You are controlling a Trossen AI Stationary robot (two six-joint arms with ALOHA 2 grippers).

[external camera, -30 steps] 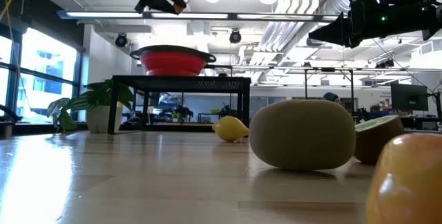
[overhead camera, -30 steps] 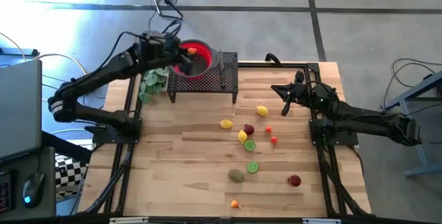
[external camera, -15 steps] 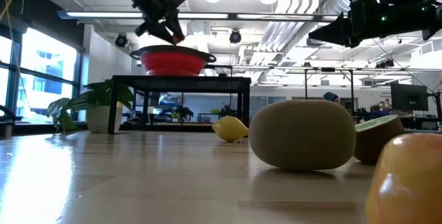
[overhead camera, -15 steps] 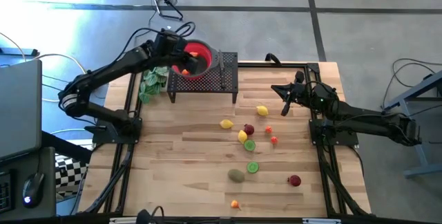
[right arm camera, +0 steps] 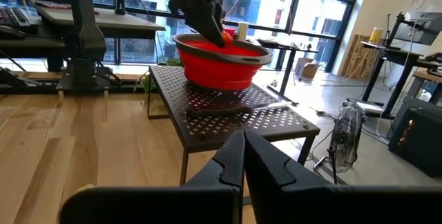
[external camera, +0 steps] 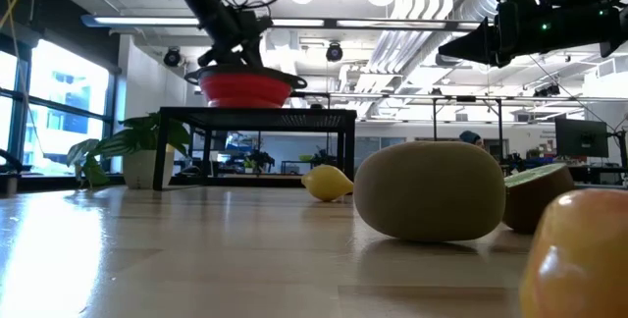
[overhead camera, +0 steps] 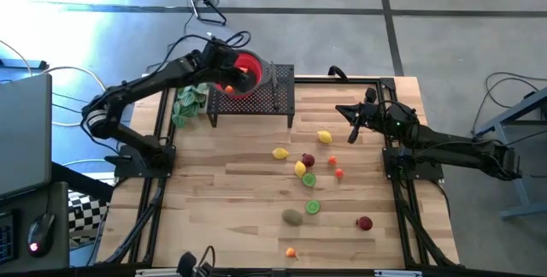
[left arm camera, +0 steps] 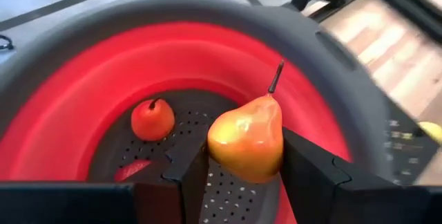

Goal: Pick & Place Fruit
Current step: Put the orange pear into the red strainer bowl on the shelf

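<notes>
My left gripper [overhead camera: 229, 74] hangs over the red bowl [overhead camera: 247, 61], which sits on a black perforated stand [overhead camera: 256, 97] at the table's far side. It is shut on a yellow-orange toy pear [left arm camera: 246, 141]. A small orange-red fruit [left arm camera: 152, 119] and a red piece [left arm camera: 135, 171] lie in the bowl. More fruit lies on the table: lemons [overhead camera: 324, 137], kiwi halves [overhead camera: 308, 179], a kiwi [overhead camera: 292, 217] and red pieces [overhead camera: 365, 223]. My right gripper [overhead camera: 349, 113] waits shut at the table's right, level, touching nothing. My left gripper pinches the pear's round lower body [left arm camera: 231, 156] between its two fingers [left arm camera: 307, 175], one on each side. The fingers slant down from the table's left into the bowl's mouth. The pear sits upright, stem up, lifted clear of the bowl's floor.
A green leafy bunch [overhead camera: 188, 102] lies left of the stand. A slim dark knife [right arm camera: 235, 108] rests on the stand's top beside the bowl. The near left half of the wooden table [overhead camera: 214, 217] is bare. In the low view the kiwi [external camera: 430, 190] looms close.
My left gripper has come down toward the red bowl and a little toward the table's right, tipping its fingers lower. It has kept the pear, which is now just inside the bowl's rim.
</notes>
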